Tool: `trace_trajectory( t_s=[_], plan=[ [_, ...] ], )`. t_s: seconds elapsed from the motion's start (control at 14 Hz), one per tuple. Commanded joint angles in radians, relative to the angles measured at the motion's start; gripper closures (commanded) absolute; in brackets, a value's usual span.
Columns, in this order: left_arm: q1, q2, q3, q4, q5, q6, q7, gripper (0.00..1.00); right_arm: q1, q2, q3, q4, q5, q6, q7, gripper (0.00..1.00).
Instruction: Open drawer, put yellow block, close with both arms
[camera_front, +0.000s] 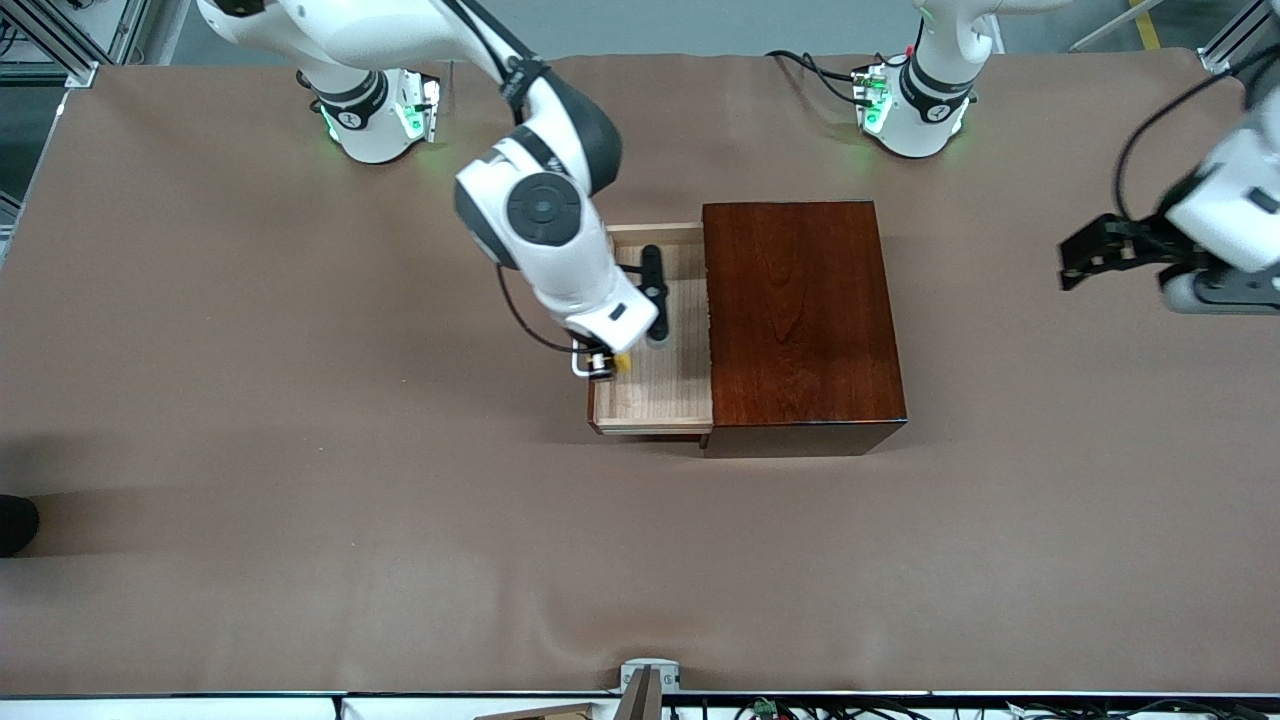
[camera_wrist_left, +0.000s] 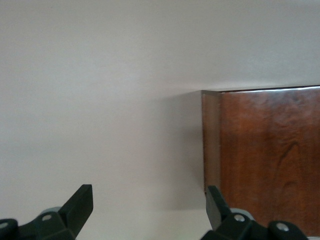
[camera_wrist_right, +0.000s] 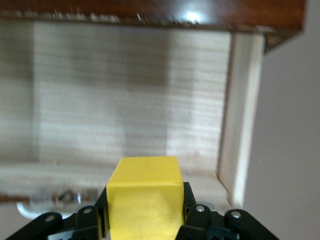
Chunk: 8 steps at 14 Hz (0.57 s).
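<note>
The drawer (camera_front: 655, 395) stands pulled out of the dark reddish-brown box (camera_front: 800, 320) toward the right arm's end of the table. Its pale wood floor (camera_wrist_right: 125, 100) and side wall (camera_wrist_right: 240, 125) show in the right wrist view. My right gripper (camera_front: 605, 366) hangs over the drawer's handle end, shut on the yellow block (camera_front: 623, 364) (camera_wrist_right: 145, 197), which is held above the tray. The white handle (camera_front: 578, 362) peeks out under that hand. My left gripper (camera_front: 1085, 255) (camera_wrist_left: 148, 205) waits open over bare table at the left arm's end, with the box's corner (camera_wrist_left: 265, 155) ahead of it.
A brown cloth (camera_front: 300, 500) covers the table. Both green-lit arm bases (camera_front: 375, 115) (camera_front: 910, 105) stand along the edge farthest from the front camera. A dark object (camera_front: 15, 525) pokes in at the right arm's end, and a small metal clamp (camera_front: 648, 680) sits on the nearest edge.
</note>
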Motion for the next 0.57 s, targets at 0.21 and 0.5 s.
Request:
trace_trajectory(
  t_s=[0.21, 0.5],
  plan=[
    [0.080, -0.033, -0.011, -0.069, -0.030, 0.040, 0.116, 0.00, 0.074, 0.067, -0.014, 0.067, 0.003, -0.008, 0.072, 1.00],
    [0.077, -0.031, -0.013, -0.064, -0.030, 0.042, 0.100, 0.00, 0.109, 0.099, -0.019, 0.064, -0.015, 0.012, 0.111, 1.00]
  ],
)
